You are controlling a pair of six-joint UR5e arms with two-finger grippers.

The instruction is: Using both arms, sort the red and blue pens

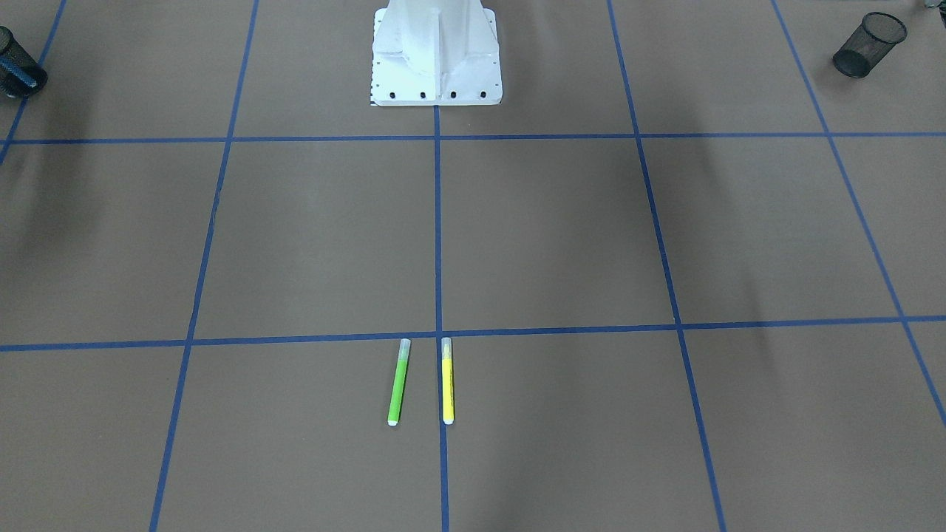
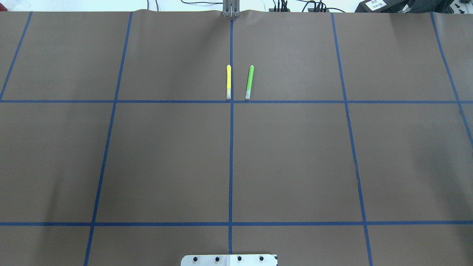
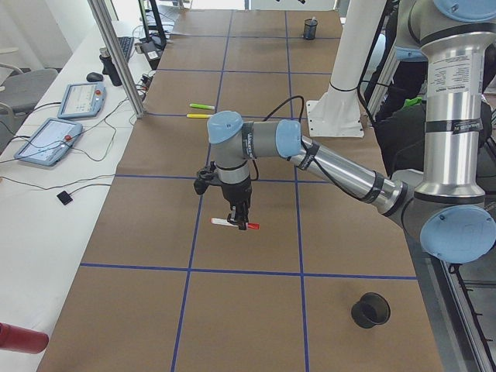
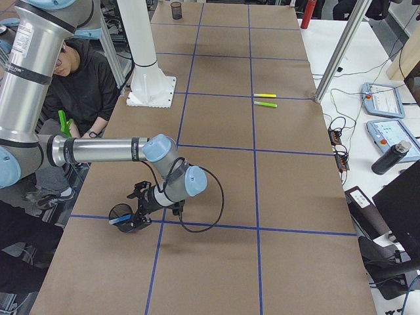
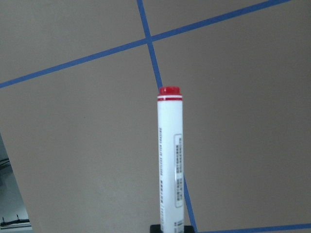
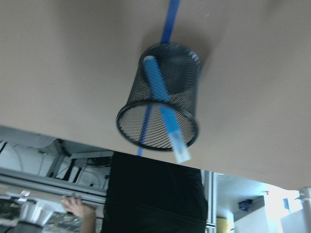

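Observation:
The red-capped white marker [image 5: 170, 165] hangs level above the table, and my left gripper [image 3: 239, 222] is shut on it. In the left side view the marker [image 3: 225, 222] sits over a middle grid square. The blue pen [image 6: 158, 87] leans inside a black mesh cup [image 6: 190, 82], its translucent cap sticking out past the rim. That cup [image 1: 16, 52] shows at the top left of the front view. My right gripper [image 4: 136, 218] hovers right beside that cup [image 4: 119, 210]. Its fingers are open.
A green pen [image 2: 249, 82] and a yellow pen [image 2: 228, 82] lie side by side at the table's far middle. A second mesh cup [image 1: 872, 44] stands on my left side, seen also as the near cup [image 3: 370, 308]. A seated person [image 4: 82, 79] is behind the robot base [image 1: 436, 52].

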